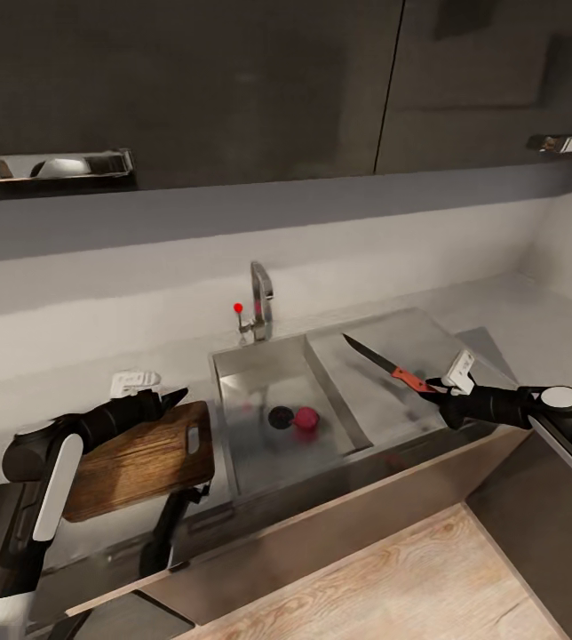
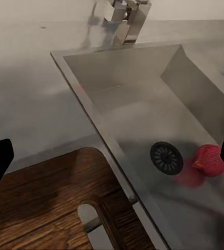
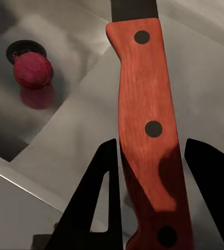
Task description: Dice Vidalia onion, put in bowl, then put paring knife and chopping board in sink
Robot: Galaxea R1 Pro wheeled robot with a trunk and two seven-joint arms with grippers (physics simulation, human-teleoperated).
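Dark upper cabinets (image 1: 233, 80), pale backsplash (image 1: 144, 267), seemingly wood-plank floor (image 1: 393, 587).

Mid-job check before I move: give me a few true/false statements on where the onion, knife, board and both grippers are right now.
1. The Vidalia onion lies in the sink basin beside the drain. True.
2. The paring knife rests on the chopping board. False: the right gripper holds its handle above the drainboard.
3. The chopping board lies on the countertop left of the sink. True.
4. The left gripper holds the onion. False: it is open and empty, by the board's far edge.
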